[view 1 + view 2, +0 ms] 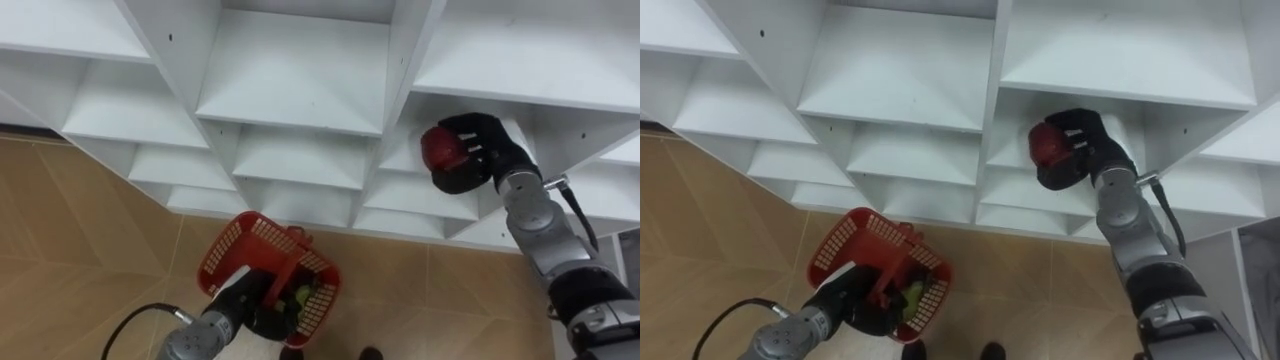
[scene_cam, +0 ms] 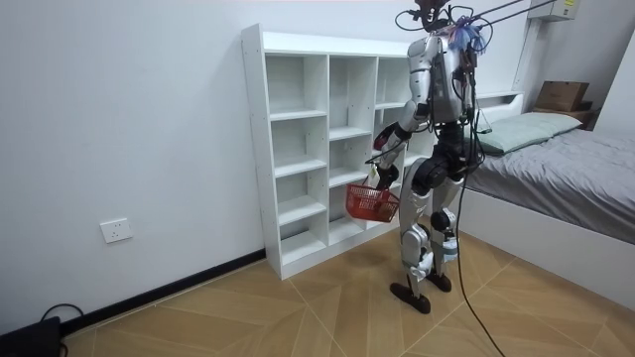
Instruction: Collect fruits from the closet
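Red apple [image 1: 440, 148] sits in the right hand [image 1: 484, 158], whose fingers curl round it at the mouth of a compartment in the white closet [image 1: 290, 70]. Lower down, the left hand [image 1: 248, 296] is closed on the handle of a red basket [image 1: 230, 245] hanging over the wood floor [image 1: 80, 230]. A green fruit [image 1: 300, 296] lies inside.

Light is bright and even across the white closet [image 2: 317, 139] and the pale wall [image 2: 129, 119], falling from above. Soft grey shade lies under each shelf board and deepens toward the back of the compartments, and the wooden floor [image 2: 298, 307] carries only faint, soft-edged shadows.
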### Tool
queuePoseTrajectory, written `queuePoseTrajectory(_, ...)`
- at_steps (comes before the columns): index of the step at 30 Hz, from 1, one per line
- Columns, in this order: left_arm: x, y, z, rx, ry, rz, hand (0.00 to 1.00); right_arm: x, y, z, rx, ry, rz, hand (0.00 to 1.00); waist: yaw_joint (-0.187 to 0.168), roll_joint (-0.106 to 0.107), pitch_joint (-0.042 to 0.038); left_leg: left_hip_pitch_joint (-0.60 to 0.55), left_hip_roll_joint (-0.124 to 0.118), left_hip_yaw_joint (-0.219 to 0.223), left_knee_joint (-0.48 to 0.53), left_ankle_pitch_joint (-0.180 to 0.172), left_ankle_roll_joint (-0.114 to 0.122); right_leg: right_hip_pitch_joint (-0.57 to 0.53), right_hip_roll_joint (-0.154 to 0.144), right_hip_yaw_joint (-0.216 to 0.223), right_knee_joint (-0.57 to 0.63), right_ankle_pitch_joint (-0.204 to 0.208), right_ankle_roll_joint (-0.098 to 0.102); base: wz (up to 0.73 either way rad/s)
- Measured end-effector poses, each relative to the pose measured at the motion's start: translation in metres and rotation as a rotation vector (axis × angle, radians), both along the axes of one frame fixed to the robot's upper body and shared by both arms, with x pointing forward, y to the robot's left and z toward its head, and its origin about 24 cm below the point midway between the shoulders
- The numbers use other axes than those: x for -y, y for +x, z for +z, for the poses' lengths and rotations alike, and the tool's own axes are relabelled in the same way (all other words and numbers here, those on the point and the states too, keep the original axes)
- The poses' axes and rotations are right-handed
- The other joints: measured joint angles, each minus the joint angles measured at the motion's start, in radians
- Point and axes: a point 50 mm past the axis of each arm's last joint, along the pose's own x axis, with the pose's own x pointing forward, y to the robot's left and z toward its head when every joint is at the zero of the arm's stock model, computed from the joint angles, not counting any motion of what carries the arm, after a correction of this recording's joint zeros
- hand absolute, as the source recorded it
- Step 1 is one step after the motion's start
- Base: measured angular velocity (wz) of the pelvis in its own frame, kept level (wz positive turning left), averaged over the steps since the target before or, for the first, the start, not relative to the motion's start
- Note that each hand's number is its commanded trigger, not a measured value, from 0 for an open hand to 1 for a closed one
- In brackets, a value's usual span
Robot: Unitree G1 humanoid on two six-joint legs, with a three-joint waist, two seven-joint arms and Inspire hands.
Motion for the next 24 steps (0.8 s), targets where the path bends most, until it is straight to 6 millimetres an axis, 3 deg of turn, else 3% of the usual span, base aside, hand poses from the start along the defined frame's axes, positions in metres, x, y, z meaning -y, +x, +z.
queuePoseTrajectory(24, 0.0017, 0.0036, 0.0018, 0.017, 0.003, 0.014, 1.00, -0.0049, -0.0005, -0.0030, -0.014, 0.086, -0.003, 1.00, -0.005, 0.004, -0.0029, 0.000, 0.000, -0.002, 0.003, 0.001, 0.000, 0.003, 0.000, 0.000, 0.000, 0.001, -0.001, 0.00)
